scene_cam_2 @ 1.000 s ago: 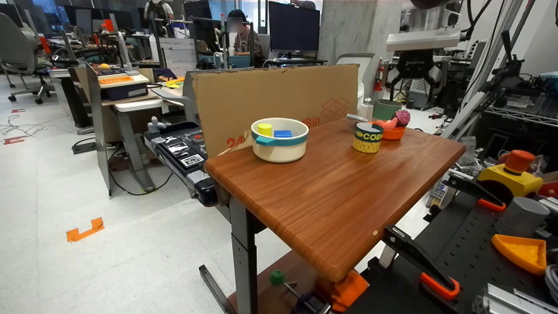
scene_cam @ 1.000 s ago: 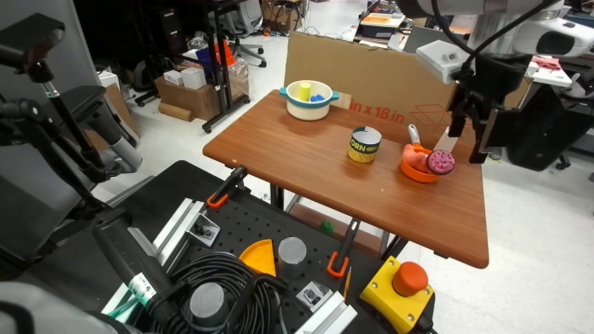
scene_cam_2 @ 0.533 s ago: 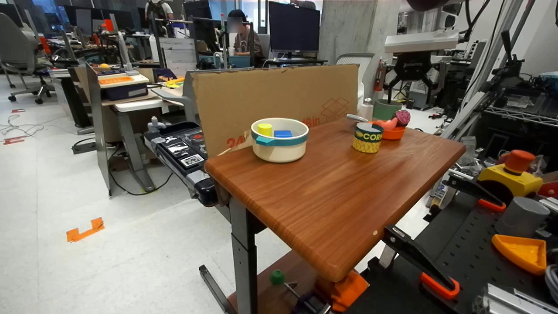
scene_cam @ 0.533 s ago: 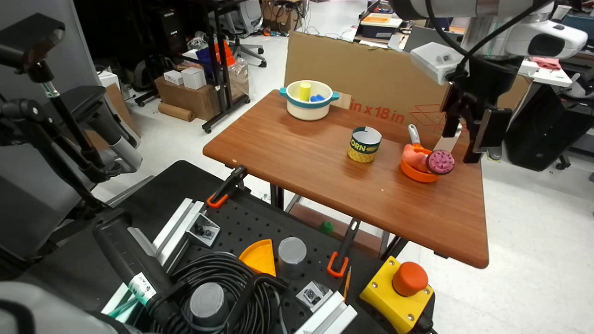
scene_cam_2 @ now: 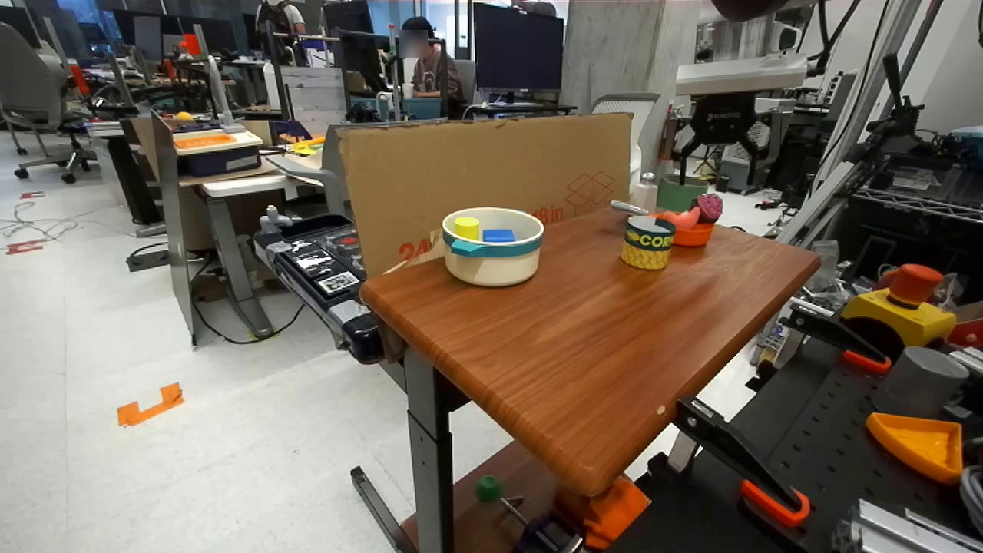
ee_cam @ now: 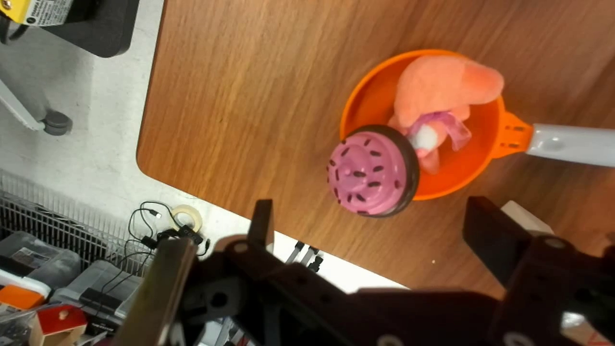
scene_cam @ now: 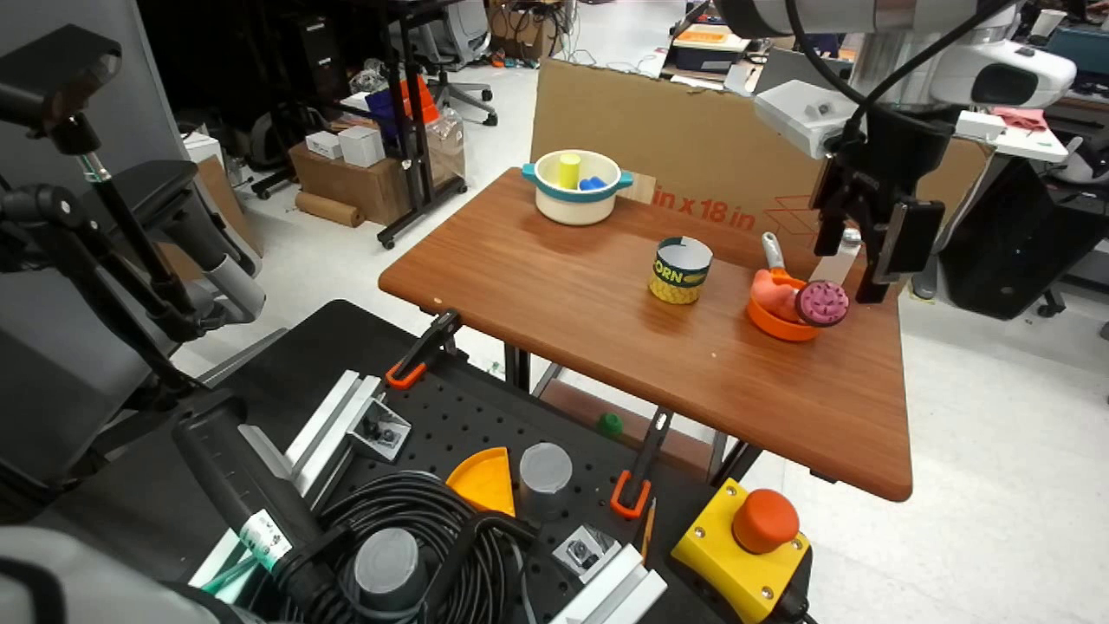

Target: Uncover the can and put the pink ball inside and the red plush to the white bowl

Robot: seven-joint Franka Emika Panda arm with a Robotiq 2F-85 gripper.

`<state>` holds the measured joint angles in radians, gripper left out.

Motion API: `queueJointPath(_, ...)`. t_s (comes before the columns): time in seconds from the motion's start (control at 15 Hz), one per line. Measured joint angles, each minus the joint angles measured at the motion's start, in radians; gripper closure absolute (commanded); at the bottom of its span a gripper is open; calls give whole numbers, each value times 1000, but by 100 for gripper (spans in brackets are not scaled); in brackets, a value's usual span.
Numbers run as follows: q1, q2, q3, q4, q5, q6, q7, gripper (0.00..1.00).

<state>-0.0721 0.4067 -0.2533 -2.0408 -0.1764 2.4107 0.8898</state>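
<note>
The can is yellow with a dark green band and stands upright mid-table; I cannot tell whether its pale top is a lid or the inside. The pink ball has dark sprinkles and a brown edge; it rests on the rim of an orange bowl. The red plush, coral red, lies inside that orange bowl beside it. The white bowl with a blue-green rim stands at the far corner, a yellow and a blue piece inside. My gripper is open and empty, above the table near the pink ball. It shows in both exterior views.
The orange bowl has a pale grey handle pointing away. A slim white bottle stands behind it, close to my gripper in an exterior view. A cardboard panel stands upright along the table's back edge.
My gripper has shifted left in both exterior views and sunk a little, closer to the orange bowl. It stays open. The can, bowls, ball and plush have not moved.
</note>
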Motion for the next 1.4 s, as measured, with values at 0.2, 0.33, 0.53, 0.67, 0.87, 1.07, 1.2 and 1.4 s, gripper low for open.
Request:
queueJointPath(0.2,-1,6,-2,0,0,0,-1,0)
queueJointPath(0.33,-2,12,-2,0,0,0,-3,0)
queueJointPath(0.53,-2,24,-2,1,0,-3,-4,0)
queueJointPath(0.67,-2,34,-4,2,0,-7,-4,0)
queueJointPath(0.87,-2,45,-4,5,0,-10,-4,25)
queueJointPath(1.07,-2,47,-4,7,0,-23,-4,34)
queueJointPath(1.2,-2,47,-4,9,0,-30,-5,51)
queueJointPath(1.4,-2,47,-4,15,2,-39,-11,73)
